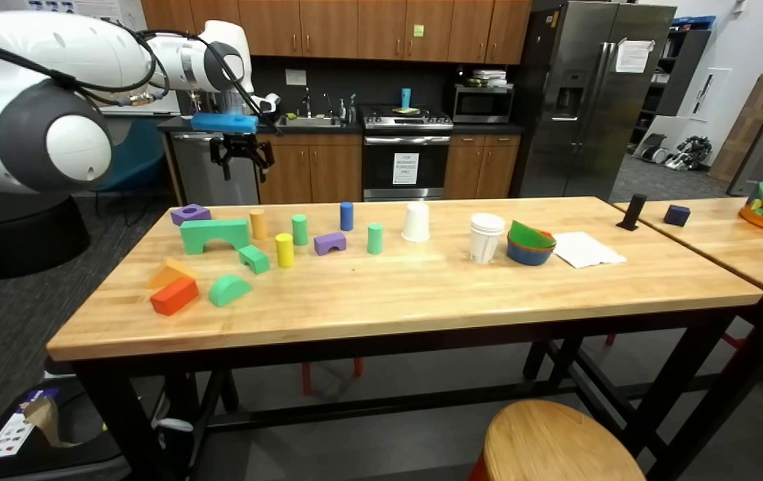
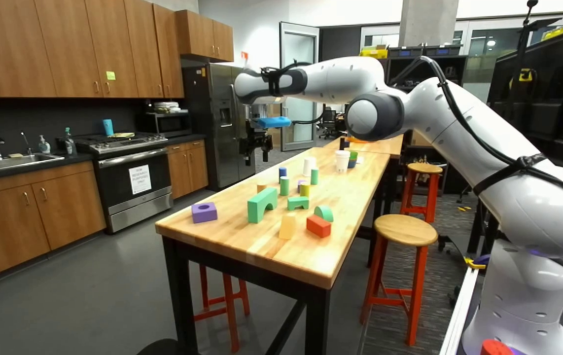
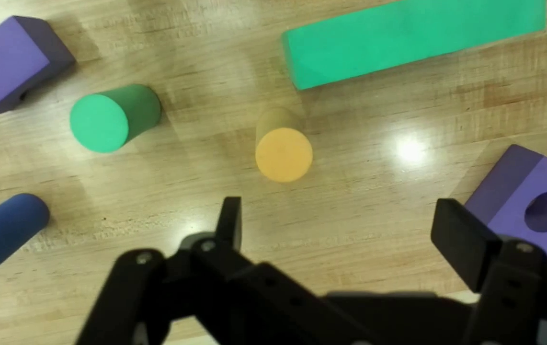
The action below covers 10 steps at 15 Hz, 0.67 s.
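Exterior view, kitchen side: on the oven door (image 1: 380, 160), a white sheet (image 1: 405, 168) reading "FOR RESEARCH PURPOSES ONLY", visible in both exterior views. On the refrigerator (image 1: 558, 143), a posted paper (image 1: 634, 56) with print too small to read. Likewise too small to read: the printed sheets (image 1: 97, 9) at upper left and the white label (image 1: 9, 434) at lower left. On the upper cabinets (image 1: 328, 27), a yellow-green note (image 1: 419, 31); any writing too fine to tell. For the gripper (image 3: 339, 203), refer to the wrist view: jaws spread wide, dark fingers (image 3: 230, 220) well separated, holding nothing and touching nothing. In both exterior views, suspended above the wooden table (image 1: 421, 287) with fingertips pointing down, well clear of the surface. Nearest to the gap: an orange cylinder (image 3: 284, 154), standing upright on the table, offset from the fingertips toward the top of the wrist view and laterally within the span of the jaws. Around this cylinder, same view: a green arch block (image 3: 412, 43) toward the upper right; a green cylinder (image 3: 110, 120) to the left, also upright; a purple block with a round hole (image 3: 513, 206) at the right, partly covered by a finger. At the left edge: a purple arch block (image 3: 7, 72), cut off by the frame, and a blue cylinder (image 3: 5, 235). Farther along the table: an inverted white cup (image 1: 416, 222), well apart from the gripper.
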Each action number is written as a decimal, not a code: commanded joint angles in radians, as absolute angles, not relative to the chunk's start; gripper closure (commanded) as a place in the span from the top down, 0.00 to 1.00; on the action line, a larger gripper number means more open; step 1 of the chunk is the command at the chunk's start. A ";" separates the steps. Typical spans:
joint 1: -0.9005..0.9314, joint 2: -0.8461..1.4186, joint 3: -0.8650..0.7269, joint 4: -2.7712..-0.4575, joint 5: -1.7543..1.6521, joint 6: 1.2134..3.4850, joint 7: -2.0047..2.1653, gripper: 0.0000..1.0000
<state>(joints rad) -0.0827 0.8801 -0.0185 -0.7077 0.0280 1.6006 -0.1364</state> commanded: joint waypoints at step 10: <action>-0.072 0.961 -0.012 -0.606 0.043 1.569 -0.090 1.00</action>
<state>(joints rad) -0.0757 0.9305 -0.0178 -0.6566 0.0289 1.5834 -0.1258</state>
